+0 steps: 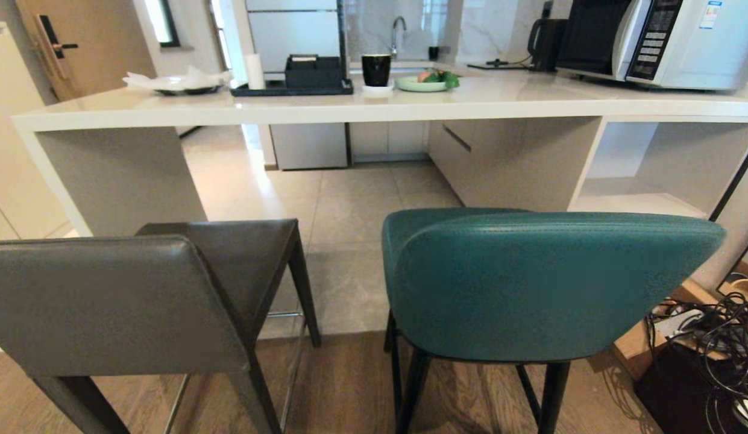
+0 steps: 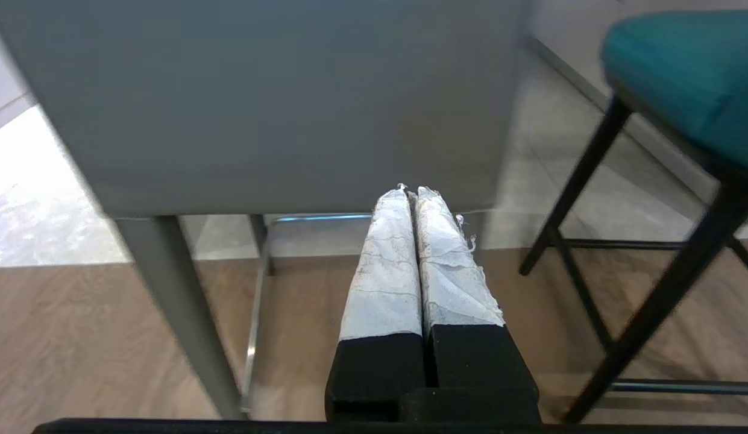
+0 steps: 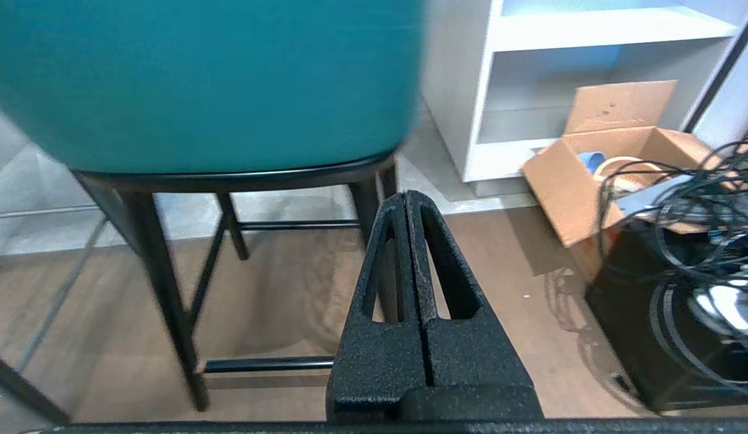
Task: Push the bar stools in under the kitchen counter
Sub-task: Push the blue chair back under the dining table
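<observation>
Nearest the camera, two stools are standing side by side on the wood floor (image 1: 349, 386), both with their backs turned this way. The grey stool (image 1: 108, 301) is sitting toward the left end of the worktop (image 1: 325, 108), its square back closest and its seat reaching toward the white slab leg (image 1: 117, 178); it is standing clear of the near edge, not tucked under it. The teal stool (image 1: 530, 283) is standing just to its right, apart from it, with its curved back nearest and its thin black legs on the wood; it too is sitting short of the worktop's near edge.

The left tool (image 2: 414, 196) is pointing at the lower edge of the grey stool's back, its two taped fingers (image 2: 386, 265) pressed together and gripping nothing; whether the tips are touching the leather cannot be told. The right tool (image 3: 407, 199) is sitting low behind the teal stool, below the seat rim and beside a back leg, its black fingers (image 3: 446, 265) closed together and empty.

By the right end, a cardboard box (image 3: 597, 157) and a tangle of black cables (image 3: 699, 211) are lying on the floor in front of the white shelves (image 3: 566, 72).

Farther off, tiled floor (image 1: 349, 205) is running beneath the worktop. Along the top's far edge are sitting a dish with white paper (image 1: 178, 81), a black tray (image 1: 292, 89) with a dark box, a black cup (image 1: 376, 69) and a green plate of fruit (image 1: 425, 81). A microwave (image 1: 663, 39) is occupying the far right corner. Behind it all, a tap (image 1: 398, 30) is rising over the farther counter.
</observation>
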### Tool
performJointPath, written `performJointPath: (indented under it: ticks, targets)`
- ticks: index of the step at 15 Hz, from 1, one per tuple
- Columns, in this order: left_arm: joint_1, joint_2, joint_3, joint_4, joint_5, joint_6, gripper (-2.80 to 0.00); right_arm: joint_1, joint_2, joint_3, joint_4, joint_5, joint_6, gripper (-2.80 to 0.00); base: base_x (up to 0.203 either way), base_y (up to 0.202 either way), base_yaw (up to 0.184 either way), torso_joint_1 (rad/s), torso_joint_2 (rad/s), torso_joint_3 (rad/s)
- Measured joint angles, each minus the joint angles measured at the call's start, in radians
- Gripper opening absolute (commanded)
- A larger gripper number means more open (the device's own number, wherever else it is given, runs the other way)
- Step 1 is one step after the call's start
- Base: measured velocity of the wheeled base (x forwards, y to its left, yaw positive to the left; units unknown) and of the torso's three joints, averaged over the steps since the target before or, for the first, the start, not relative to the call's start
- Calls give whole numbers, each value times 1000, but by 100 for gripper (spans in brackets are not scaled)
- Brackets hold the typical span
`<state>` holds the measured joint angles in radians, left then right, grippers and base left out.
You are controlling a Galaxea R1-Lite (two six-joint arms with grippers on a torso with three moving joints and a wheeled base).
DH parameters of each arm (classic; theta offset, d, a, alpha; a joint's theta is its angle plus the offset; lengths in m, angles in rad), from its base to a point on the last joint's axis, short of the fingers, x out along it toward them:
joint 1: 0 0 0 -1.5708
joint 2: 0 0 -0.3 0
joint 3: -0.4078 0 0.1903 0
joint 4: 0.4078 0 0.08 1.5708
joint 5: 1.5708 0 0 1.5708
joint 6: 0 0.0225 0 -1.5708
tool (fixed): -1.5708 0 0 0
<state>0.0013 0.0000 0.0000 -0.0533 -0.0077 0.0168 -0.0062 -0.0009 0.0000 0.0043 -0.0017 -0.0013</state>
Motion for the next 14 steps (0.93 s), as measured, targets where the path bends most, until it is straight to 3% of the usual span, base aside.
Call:
performJointPath:
  ticks: [14]
  targets:
    - [0, 0, 0, 0, 3, -4, -280, 0, 0, 0, 0, 0, 1, -280, 0, -192, 2, 1, 3, 3]
